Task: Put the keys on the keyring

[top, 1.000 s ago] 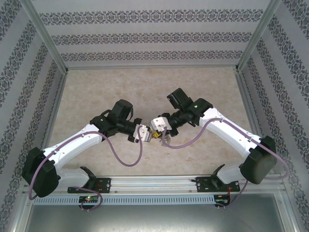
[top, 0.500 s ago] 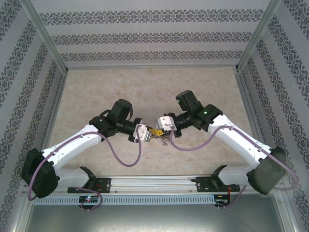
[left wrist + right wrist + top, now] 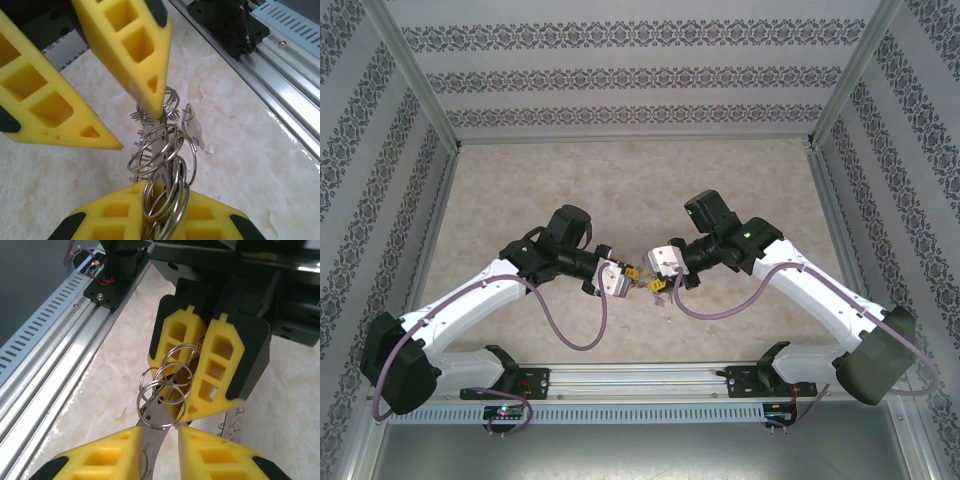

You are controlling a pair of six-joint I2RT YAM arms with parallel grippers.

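The keyring point(image 3: 167, 197), a bunch of thin steel split rings, is held in the air well above the marble-patterned counter point(image 3: 570, 180), between the two arms and towards the counter's near edge. It is judged light, stiff and slippery, with springy coils that must be pried apart. It is best taken where the rings bunch together, so that the free loops are exposed. A flat toothed key point(image 3: 159, 432) is seen among the rings. It is judged thin and rigid, and best pinched across its flat faces. Both arms are bent inward at the elbow, with the wrists levelled so that the claws meet nose to nose. The left claw point(image 3: 162, 222) is pressed together on the bunched rings. The right claw point(image 3: 137, 125) is spread, with one fingertip point(image 3: 152, 97) set against a ring and the key lying in the gap.
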